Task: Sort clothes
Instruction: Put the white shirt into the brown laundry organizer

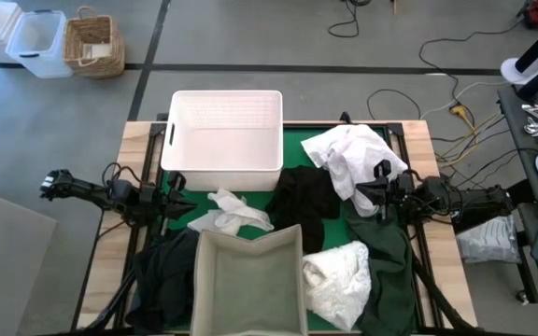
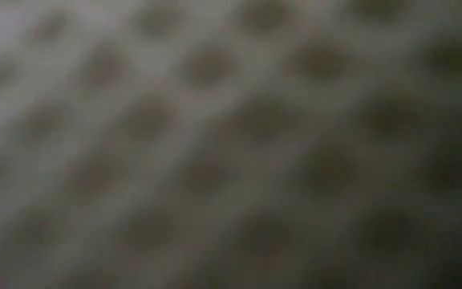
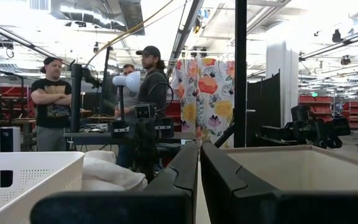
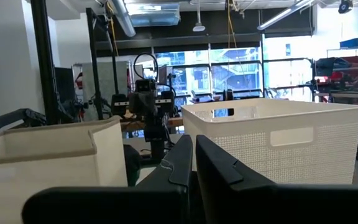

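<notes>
White basket (image 1: 224,135), grey bin (image 1: 248,280), clothes (image 1: 348,159) between; both tools closed, empty

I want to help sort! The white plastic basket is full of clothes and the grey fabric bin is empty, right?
Not quite: the white plastic basket is empty too, as the high view shows. The grey fabric bin is empty, like you said.

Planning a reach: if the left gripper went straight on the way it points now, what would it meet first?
Probably the small white garment on the table, right ahead of the shut left gripper; height is unclear, so it might pass over it.
</notes>
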{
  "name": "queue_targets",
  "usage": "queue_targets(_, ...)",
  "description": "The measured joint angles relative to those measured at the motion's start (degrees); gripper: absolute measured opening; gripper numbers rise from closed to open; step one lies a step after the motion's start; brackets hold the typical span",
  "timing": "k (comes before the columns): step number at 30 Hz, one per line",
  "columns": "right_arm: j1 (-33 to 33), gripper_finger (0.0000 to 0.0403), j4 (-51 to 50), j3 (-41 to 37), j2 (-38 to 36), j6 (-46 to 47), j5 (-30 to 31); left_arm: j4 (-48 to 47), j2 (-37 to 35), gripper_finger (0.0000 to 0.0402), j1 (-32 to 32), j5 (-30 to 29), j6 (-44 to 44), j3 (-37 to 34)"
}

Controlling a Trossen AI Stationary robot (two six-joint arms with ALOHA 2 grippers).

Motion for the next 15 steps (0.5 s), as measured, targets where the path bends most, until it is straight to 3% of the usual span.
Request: queue_targets(15,0.0,0.0013,0.0,0.0,0.0,1.6,0.0,0.1,0.0,0.0001,0.0,0.0,0.0,0.0)
